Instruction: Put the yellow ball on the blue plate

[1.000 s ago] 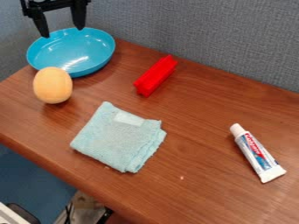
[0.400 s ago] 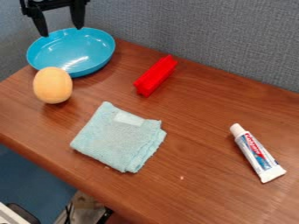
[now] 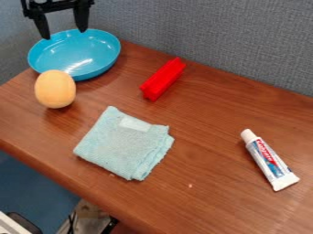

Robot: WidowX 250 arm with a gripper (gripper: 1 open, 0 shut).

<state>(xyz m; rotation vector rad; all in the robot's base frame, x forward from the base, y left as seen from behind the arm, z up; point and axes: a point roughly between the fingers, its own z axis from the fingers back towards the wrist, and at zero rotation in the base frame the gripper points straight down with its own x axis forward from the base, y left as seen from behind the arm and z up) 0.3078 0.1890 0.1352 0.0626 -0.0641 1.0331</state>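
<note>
Hanging spread and empty above the far rim of the blue plate [image 3: 76,53], the claw [image 3: 61,20] has grasped nothing; the yellow ball [image 3: 54,89] sits on the surface [image 3: 208,164] at the plate's six o'clock. Its smooth egg shape could squirt from the pinch and roll off the near edge.

No bare table visible between yellow ball [image 3: 54,89] and blue plate [image 3: 76,53]

A: Where does the single camera sit?
B: Raised, off one corner of the worktop [image 3: 208,137], looking down obliquely across it toward the grey wall [image 3: 232,37], at middling range.
</note>
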